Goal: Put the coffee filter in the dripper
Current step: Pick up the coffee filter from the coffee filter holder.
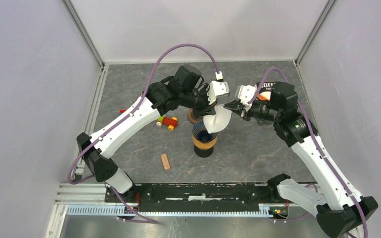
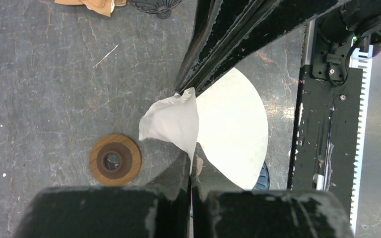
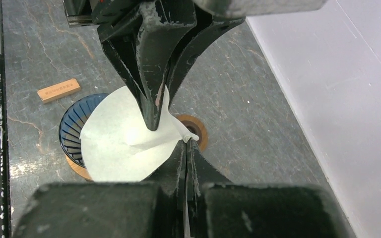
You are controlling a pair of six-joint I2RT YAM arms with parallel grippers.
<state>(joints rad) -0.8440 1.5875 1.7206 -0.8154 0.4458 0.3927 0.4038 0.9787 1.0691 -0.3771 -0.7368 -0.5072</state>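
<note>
Two black pincers meet over the middle of the grey, stone-veined bench (image 1: 258, 148), both clamped on one white paper coffee filter (image 1: 217, 120). The left pincer (image 1: 212, 105), fingers pressed together, nips the filter's upper edge, where the thin paper is crumpled into a soft fold. The right pincer (image 1: 231, 105), likewise closed tight, pinches a separate spot on the filter's edge, its tips close to the other's. Below the grip the filter fans out smooth and flat with a rounded rim, hanging over the mouth of the dripper (image 1: 204, 140), a dark blue ribbed cone seated in a wooden collar on a black base; whether paper touches the rim cannot be told. Both white-shelled arms reach forward from the near edge and bend inward, wrists turned towards each other. A flat wooden ring (image 1: 194, 117) lies just behind the dripper, a small wooden block (image 1: 165, 161) nearer the arm bases, and a red and yellow brick-built toy (image 1: 166, 121) to the left
</note>
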